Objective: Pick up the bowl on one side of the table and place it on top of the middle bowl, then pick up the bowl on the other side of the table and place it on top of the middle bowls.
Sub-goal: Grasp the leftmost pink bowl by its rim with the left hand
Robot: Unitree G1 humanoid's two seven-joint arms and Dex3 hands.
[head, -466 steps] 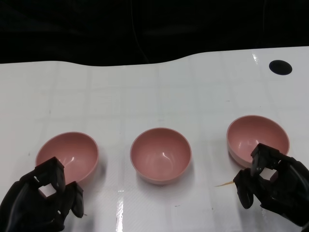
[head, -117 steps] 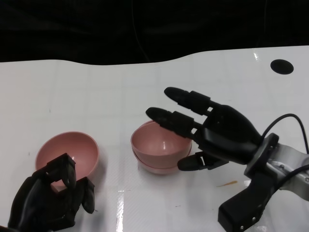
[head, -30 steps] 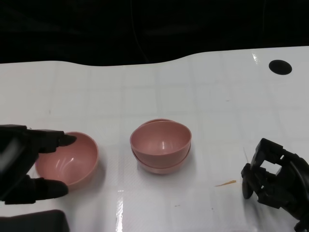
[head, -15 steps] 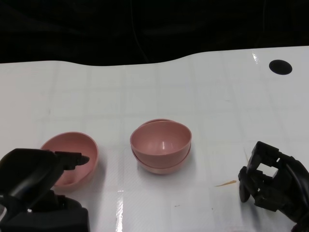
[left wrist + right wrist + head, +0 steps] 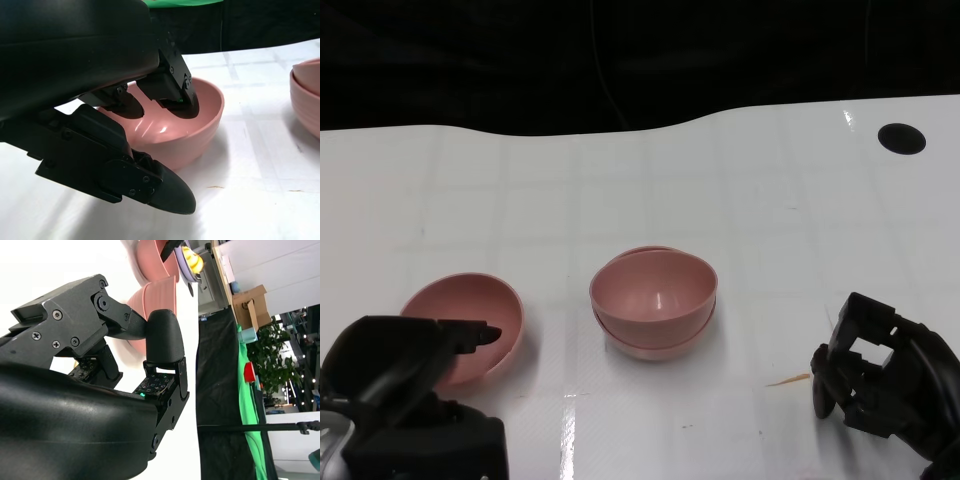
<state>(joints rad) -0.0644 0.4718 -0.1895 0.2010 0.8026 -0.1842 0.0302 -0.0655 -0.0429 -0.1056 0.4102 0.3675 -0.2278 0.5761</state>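
Now the left robot hand point(image 5: 405, 375) has come down over the near rim of the left bowl point(image 5: 470, 325), where a second ago it hovered spread beside it; in the left wrist view its fingers point(image 5: 170, 95) dip inside the bowl while the thumb sits low outside the wall, so the hand brackets the wall, but I cannot tell whether it has clamped yet. That bowl rests on the bench point(image 5: 740, 190), well left of the middle stack point(image 5: 653, 300), which already carries the bowl from the other side. The right robot hand point(image 5: 880, 385) lies curled and empty, right of the stack. Judged from this, the second pickup is just starting
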